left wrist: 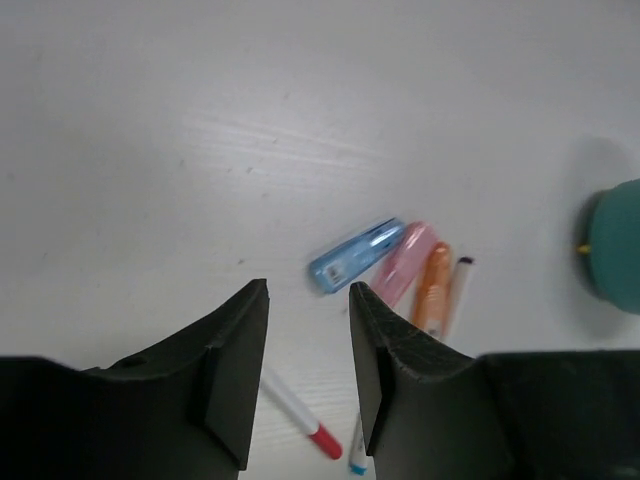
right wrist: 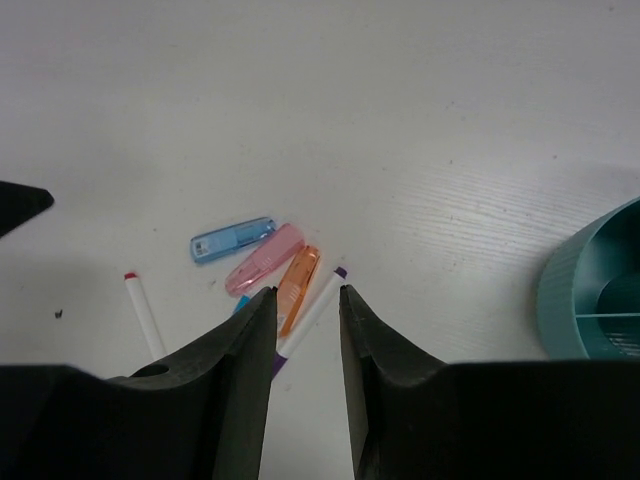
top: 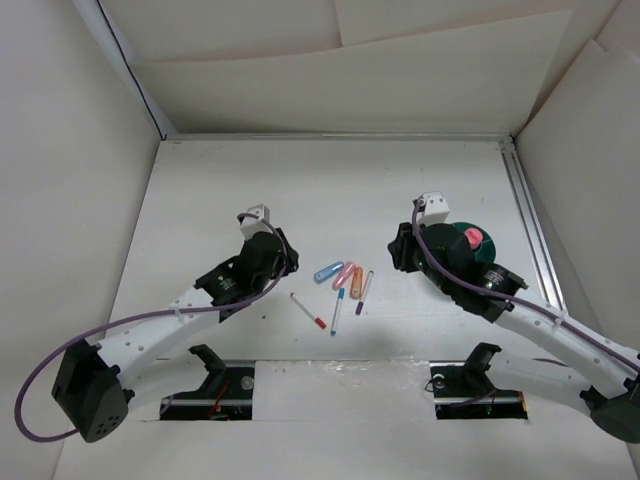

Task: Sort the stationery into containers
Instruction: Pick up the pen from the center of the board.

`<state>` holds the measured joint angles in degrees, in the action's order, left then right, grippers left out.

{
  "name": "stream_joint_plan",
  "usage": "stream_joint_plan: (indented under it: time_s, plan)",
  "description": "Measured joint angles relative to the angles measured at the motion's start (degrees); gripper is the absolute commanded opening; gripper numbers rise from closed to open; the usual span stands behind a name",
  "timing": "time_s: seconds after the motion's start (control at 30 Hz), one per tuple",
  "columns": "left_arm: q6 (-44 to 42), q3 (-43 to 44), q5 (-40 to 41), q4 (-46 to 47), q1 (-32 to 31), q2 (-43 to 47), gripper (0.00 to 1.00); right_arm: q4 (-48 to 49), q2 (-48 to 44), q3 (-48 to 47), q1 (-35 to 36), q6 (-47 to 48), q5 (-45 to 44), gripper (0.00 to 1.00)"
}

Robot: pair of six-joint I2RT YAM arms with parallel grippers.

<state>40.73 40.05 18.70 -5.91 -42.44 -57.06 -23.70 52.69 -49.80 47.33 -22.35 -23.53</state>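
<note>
Short blue (top: 328, 271), pink (top: 343, 275) and orange (top: 357, 280) markers lie side by side mid-table. A purple-tipped pen (top: 364, 291), a blue-tipped pen (top: 337, 311) and a red-tipped pen (top: 308, 311) lie beside them. The teal cup (top: 462, 236) stands to the right, half under my right arm, with a pink-capped glue stick (top: 473, 238) in it. My left gripper (left wrist: 308, 290) is open and empty, well above the table, just left of the blue marker (left wrist: 355, 257). My right gripper (right wrist: 307, 292) is open and empty, above the purple-tipped pen (right wrist: 318, 305) and orange marker (right wrist: 299, 287).
White walls enclose the table on the left, back and right. A metal rail (top: 530, 220) runs along the right side. The cup's rim (right wrist: 590, 290) with inner dividers shows at the right edge of the right wrist view. The left gripper's fingertip (right wrist: 20, 200) shows at that view's left edge.
</note>
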Motion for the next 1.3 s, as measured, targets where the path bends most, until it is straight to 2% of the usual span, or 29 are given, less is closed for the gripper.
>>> stream_joint_plan:
  time_s: [0.13, 0.3, 0.4, 0.53, 0.8, 1.03, 1.3]
  plan:
    - [5.49, -4.17, 2.49, -4.85, -2.89, -2.75, 0.28, 0.15, 0.15, 0.42, 0.13, -0.15, 1.29, 0.37]
    - [12.13, -4.24, 5.77, -8.79, -10.58, -10.86, 0.3, 0.61, 0.15, 1.11, 1.11, -0.17, 2.43, 0.37]
    - [15.19, -4.24, 6.84, -11.32, -13.42, -12.66, 0.31, 1.09, 0.15, 1.81, 1.88, -0.39, 3.08, 0.37]
    - [17.75, -4.42, 7.23, -11.5, -13.73, -12.61, 0.31, 1.66, 0.63, 2.54, 2.21, -0.42, 3.91, 0.37]
    - [20.0, -5.97, 6.58, -8.7, -13.7, -13.29, 0.38, 1.84, 0.5, 3.8, 2.23, -0.57, 5.25, 0.37]
    - [20.79, -5.97, 6.8, -6.4, -13.73, -16.79, 0.38, 1.95, 0.39, 3.93, 2.23, -0.68, 6.6, 0.37]
    - [21.24, -5.97, 8.17, -6.19, -13.73, -19.91, 0.33, 2.32, 0.04, 4.76, 2.23, -1.07, 7.04, 0.37]
